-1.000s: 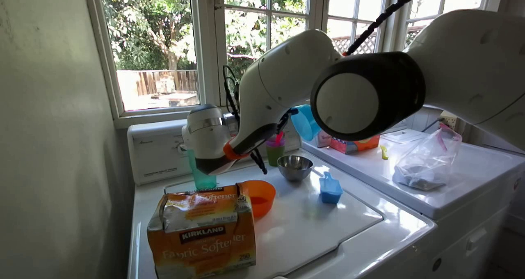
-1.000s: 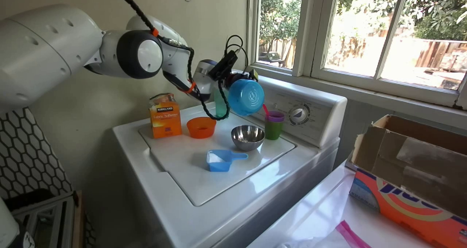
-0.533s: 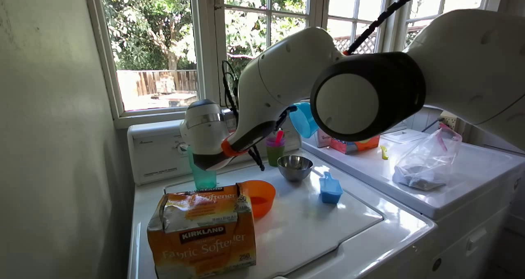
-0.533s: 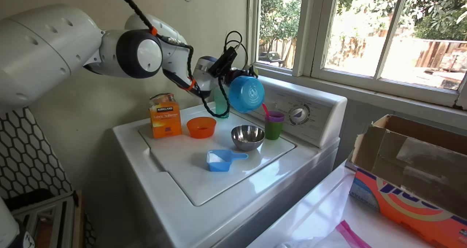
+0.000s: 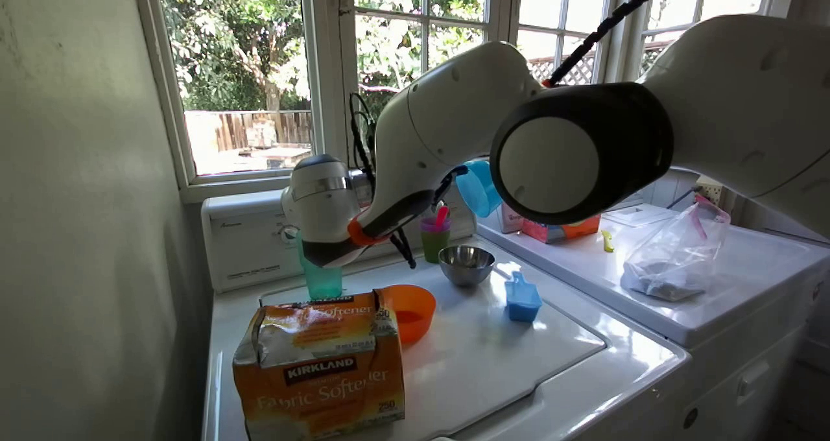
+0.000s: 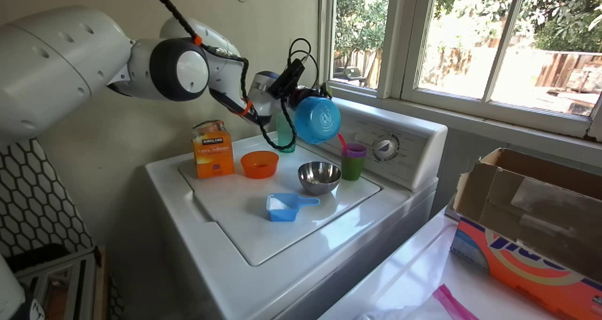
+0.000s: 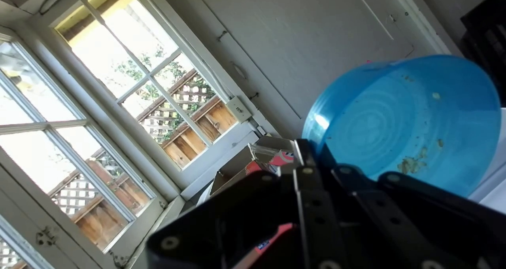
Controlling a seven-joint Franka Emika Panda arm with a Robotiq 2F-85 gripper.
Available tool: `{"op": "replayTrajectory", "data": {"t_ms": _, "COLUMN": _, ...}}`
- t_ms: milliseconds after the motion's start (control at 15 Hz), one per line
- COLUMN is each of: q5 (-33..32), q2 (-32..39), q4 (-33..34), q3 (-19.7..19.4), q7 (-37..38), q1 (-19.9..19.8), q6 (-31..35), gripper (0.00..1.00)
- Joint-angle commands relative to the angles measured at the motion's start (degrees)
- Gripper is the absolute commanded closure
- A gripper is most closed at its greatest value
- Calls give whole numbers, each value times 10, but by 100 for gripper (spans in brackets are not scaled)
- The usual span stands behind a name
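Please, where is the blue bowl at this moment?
In the wrist view, the blue bowl is on the right, tilted, its rim held by the pincer.

The white rounded arm (image 6: 70,70) bears a black joint housing (image 5: 642,149), pale circular cap (image 5: 550,164), orange bands (image 5: 358,233), black ribbed cable (image 6: 176,12) and a black gripper (image 7: 315,152) with exposed screws (image 7: 170,243).

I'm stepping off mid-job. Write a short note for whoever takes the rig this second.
Claw: shut on the rim of the blue bowl.
Blue bowl: in the air, tipped well over, with a few crumbs inside.
On the washer: metal bowl, orange bowl, scoop and green cup.
Done: blue bowl gripped and clear of the washer.
Left: blue bowl not yet set down; crumbs not yet cleared, if you want it empty.
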Motion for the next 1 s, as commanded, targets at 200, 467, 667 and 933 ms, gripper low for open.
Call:
{"op": "replayTrajectory", "data": {"t_ms": 200, "q5": 66, "q2": -30, "q4": 29, "q3": 47, "q7": 120, "q1": -29, "q6": 7, "gripper": 99}}
{"op": "replayTrajectory", "data": {"t_ms": 467, "q5": 124, "q2": -80, "q4": 0, "q3": 73, "q7": 208, "q1": -55, "q6": 43, "gripper": 99}}
{"op": "replayTrajectory", "data": {"t_ms": 667, "q5": 142, "q2": -117, "q4": -28, "q3": 89, "q7": 276, "q1": -75, "q6": 106, "gripper": 99}}
{"op": "replayTrajectory", "data": {"t_ms": 933, "q5": 156, "q2": -163, "q4": -80, "q3": 111, "q7": 357, "q1": -106, "q6": 219, "gripper": 99}}
